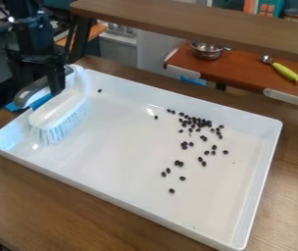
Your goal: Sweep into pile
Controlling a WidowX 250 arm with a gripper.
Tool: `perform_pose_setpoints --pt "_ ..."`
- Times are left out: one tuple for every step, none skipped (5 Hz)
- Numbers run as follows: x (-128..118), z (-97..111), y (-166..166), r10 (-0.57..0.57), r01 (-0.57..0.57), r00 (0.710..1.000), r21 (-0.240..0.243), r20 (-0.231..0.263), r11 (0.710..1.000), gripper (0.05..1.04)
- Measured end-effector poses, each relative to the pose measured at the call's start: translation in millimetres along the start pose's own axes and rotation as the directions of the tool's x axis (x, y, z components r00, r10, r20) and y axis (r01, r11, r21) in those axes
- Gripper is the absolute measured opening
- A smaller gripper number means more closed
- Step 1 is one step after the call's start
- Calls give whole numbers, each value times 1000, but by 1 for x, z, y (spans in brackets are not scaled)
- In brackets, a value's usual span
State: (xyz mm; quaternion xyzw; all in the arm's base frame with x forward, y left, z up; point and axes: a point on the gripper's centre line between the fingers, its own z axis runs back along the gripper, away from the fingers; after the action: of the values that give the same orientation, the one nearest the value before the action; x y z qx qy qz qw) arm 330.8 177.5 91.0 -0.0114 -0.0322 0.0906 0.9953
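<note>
On the wooden tabletop (40,196), inside the tray (122,162), dark beans (199,121) lie rightward off the long side of the brush (60,107), gripper (44,88) clamped on its handle (28,95)

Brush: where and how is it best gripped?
Probably mid-handle, coming from above, fingers straddling it. The handle is a narrow bar raised over the brush's broad back, and the bristles face down. The gripper holds it there, from above.

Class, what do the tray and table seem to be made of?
The tray looks like glossy white plastic, given its bright reflections, though enamelled metal is possible. The table looks like smooth brown wood or laminate, judging by its grain.
</note>
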Motion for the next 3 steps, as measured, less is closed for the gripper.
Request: perform_pose_setpoints --pt "3 -14 0 -2 2 1000 30 -17 1000 1001" --pt "3 -20 4 10 -8 999 59 -42 998 980" --pt "10 -22 4 15 -11 999 84 -50 996 863"
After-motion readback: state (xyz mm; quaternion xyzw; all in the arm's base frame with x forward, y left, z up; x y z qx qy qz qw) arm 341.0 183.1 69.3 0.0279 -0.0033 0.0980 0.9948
